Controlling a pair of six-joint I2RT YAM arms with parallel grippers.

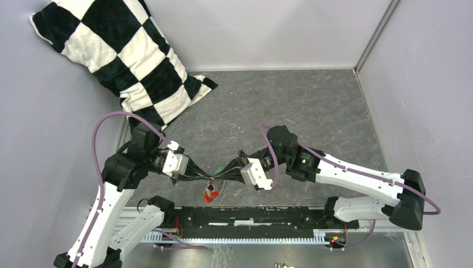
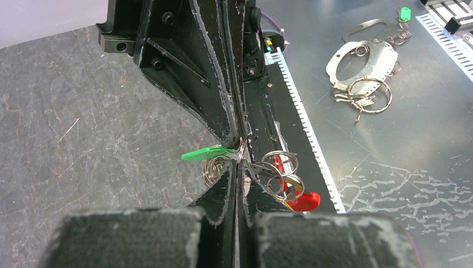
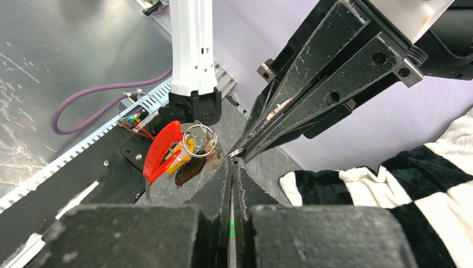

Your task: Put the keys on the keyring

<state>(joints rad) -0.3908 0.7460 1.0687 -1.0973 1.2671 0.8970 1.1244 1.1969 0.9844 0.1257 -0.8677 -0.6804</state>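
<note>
The two grippers meet tip to tip well above the table's near middle. My left gripper point(image 1: 207, 177) point(image 2: 239, 165) is shut on the keyring point(image 2: 215, 170), whose silver coils show on both sides of its fingertips. My right gripper point(image 1: 222, 174) point(image 3: 231, 162) is shut on the green key point(image 2: 204, 152) point(image 1: 220, 167), which sticks out sideways right at the coil. Below the ring hang smaller rings point(image 2: 280, 165), a red strap point(image 3: 161, 149) point(image 1: 210, 195) and a yellow key point(image 3: 188, 149). I cannot make out a red key apart from the strap.
A black-and-white checked pillow point(image 1: 128, 56) lies at the back left. The black base rail point(image 1: 251, 216) runs just in front of the grippers. On the metal shelf beyond it lie spare rings and a pair of metal handcuffs point(image 2: 362, 67). Grey walls enclose the table.
</note>
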